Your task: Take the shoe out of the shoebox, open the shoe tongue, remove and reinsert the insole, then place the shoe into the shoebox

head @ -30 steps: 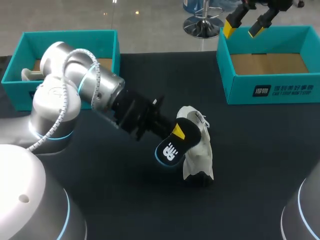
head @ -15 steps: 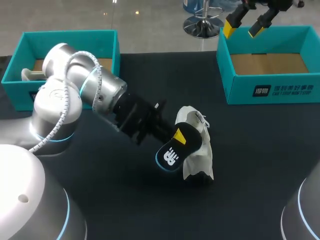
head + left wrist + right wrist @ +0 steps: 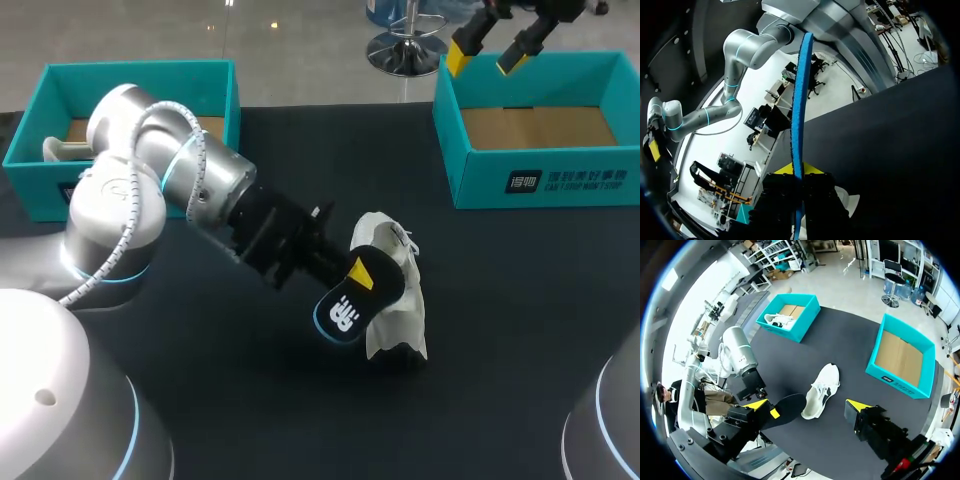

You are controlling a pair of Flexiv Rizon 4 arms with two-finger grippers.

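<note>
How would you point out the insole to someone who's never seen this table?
Start at the middle of the black table, where the white shoe lies. Next to it, the left gripper pinches the insole: a flat dark oval with a blue edge and a white mark, unlike the bulky white shoe.

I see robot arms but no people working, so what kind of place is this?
Probably a robot practice lab. The left arm is over a black table, holding an insole beside a white shoe, with the left shoebox and the right shoebox set out.
</note>
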